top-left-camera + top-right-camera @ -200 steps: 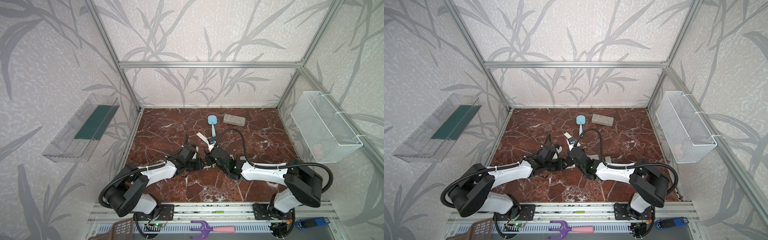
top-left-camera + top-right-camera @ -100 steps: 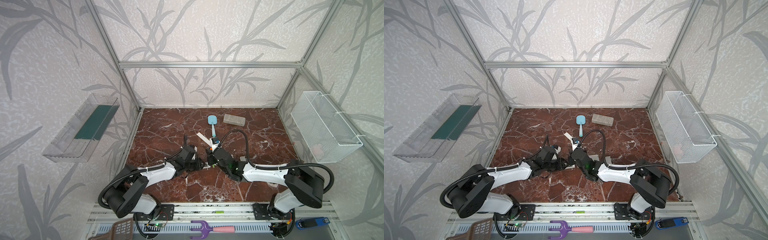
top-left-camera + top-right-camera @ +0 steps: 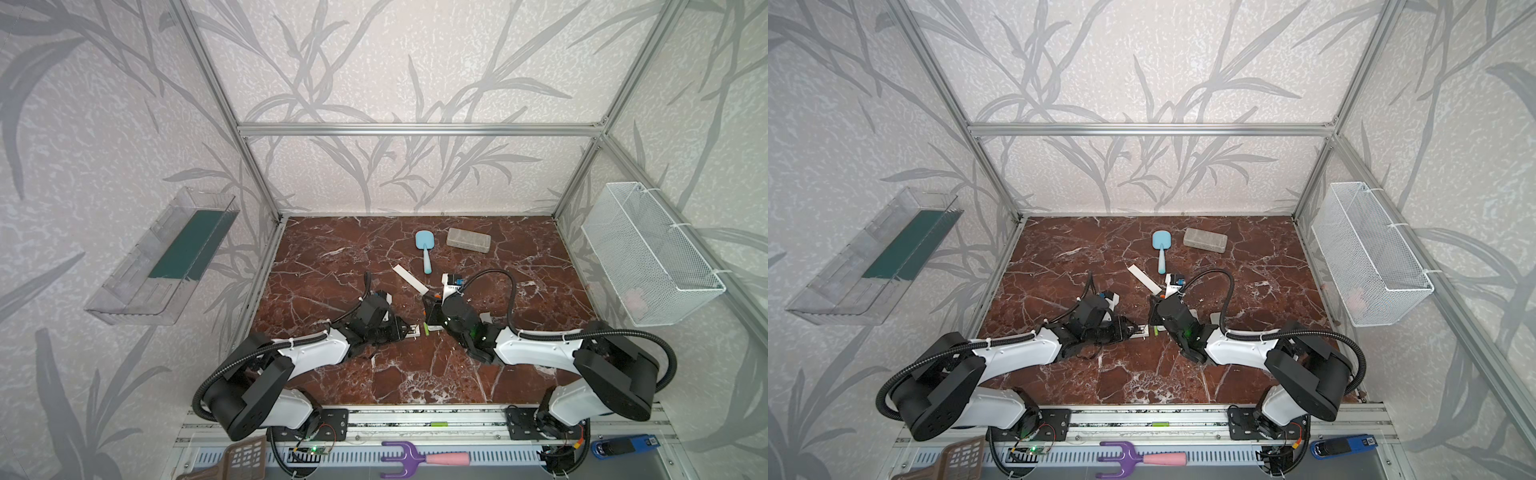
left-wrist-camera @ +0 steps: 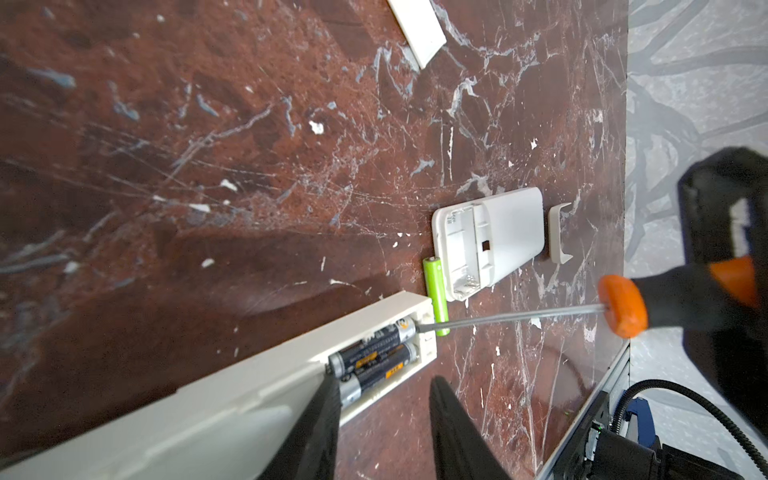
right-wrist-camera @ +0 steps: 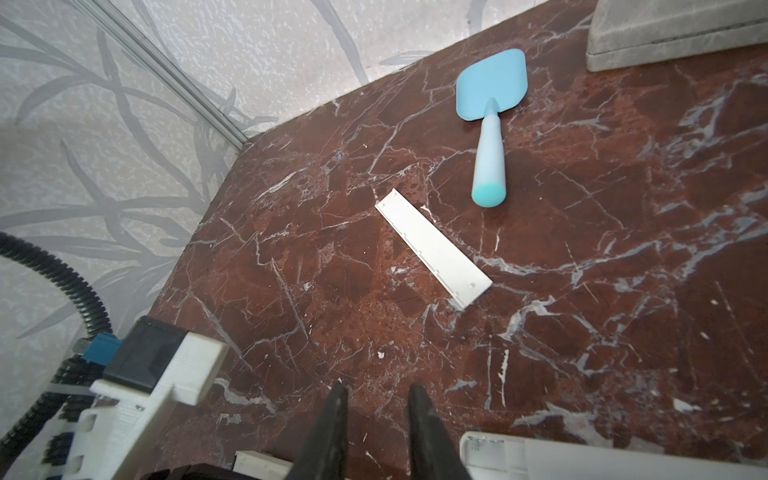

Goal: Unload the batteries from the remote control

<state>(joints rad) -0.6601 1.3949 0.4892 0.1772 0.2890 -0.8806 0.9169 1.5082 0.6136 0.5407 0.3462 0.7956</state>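
Busy little patch in the middle of the marble table [image 3: 332,249]. The left gripper [image 4: 384,399] sits low with its jaws apart. One finger [image 4: 324,415] lies over the long white remote [image 4: 232,390] and the other hangs off its edge above bare marble, so nothing is clamped. The remote's compartment is uncovered, and two dark batteries [image 4: 374,344] lie in it side by side.

The right gripper [image 5: 376,403] is closed on the orange-and-black screwdriver [image 4: 665,297]. Its thin shaft reaches to the end wall of that compartment, crossing over one end of a lime-green battery [image 4: 436,293]. That battery lies loose on the table, between the long remote's end and a smaller white remote [image 4: 498,237] whose bay is empty. A small white clip-shaped piece [image 4: 559,232] lies just beyond the small remote.

Farther back and well apart from the action are a white cover strip [image 5: 434,249], a pale blue scoop [image 5: 490,104] and a grey block [image 5: 673,37].

In both top views the wrists hide the remotes almost wholly; their white ends and the green battery peek out between the two grippers. The dark batteries show only in the left wrist view. The right wrist view shows neither screwdriver nor batteries. It catches that gripper's fingertips, with a gap showing between them, and the small remote's edge.
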